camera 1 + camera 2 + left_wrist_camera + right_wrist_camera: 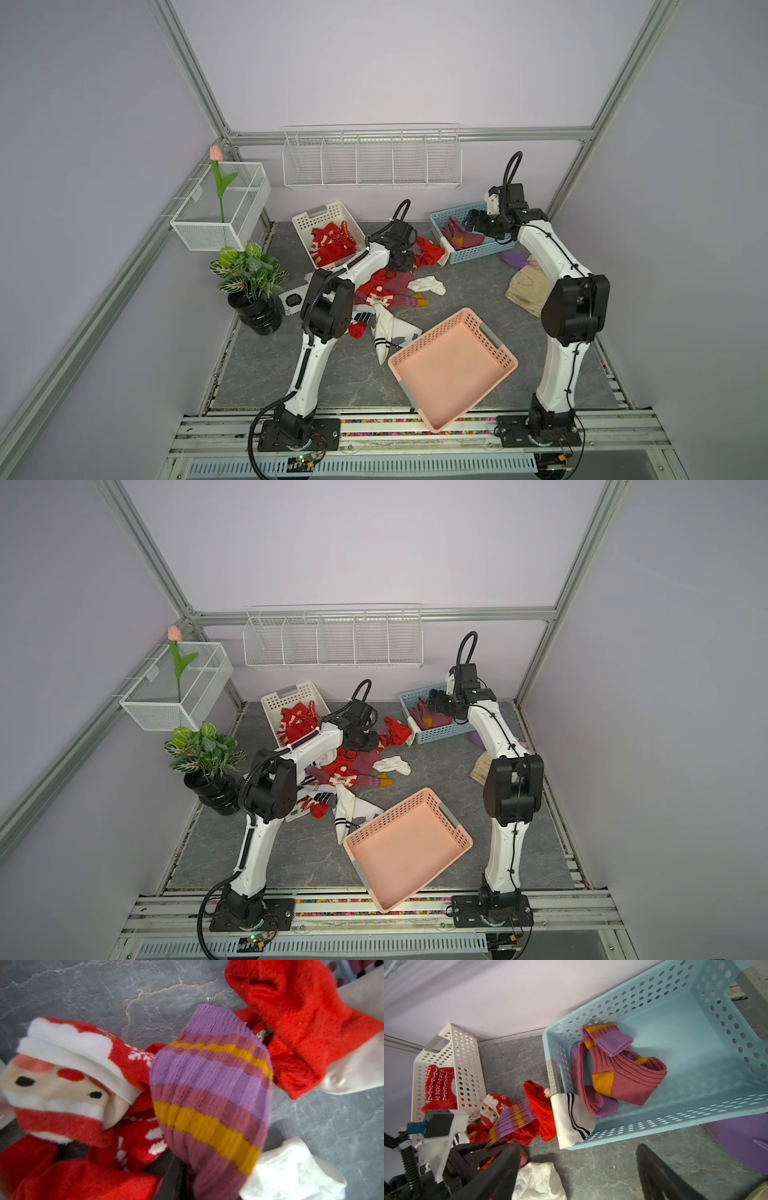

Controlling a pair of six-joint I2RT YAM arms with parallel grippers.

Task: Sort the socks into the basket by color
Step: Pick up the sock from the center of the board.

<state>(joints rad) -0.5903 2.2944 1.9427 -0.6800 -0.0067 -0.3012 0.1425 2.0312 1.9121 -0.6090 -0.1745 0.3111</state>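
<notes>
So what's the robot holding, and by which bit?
Left gripper pinches the purple striped sock by its leg, below the cuff; right gripper holds nothing.

Grey marble-look tabletop [340, 374], pretty cluttered tbh. White basket [318, 214] at 11, blue basket [478, 253] at 1. Pink basket [449, 365] at 6, corner sticking out over front rail. Sock pile [386, 295] dead centre, spreading toward 9. Potted plant [259, 313] at 9. Beige gloves [525, 289] at 3, purple brush [515, 258] at 2.
</notes>
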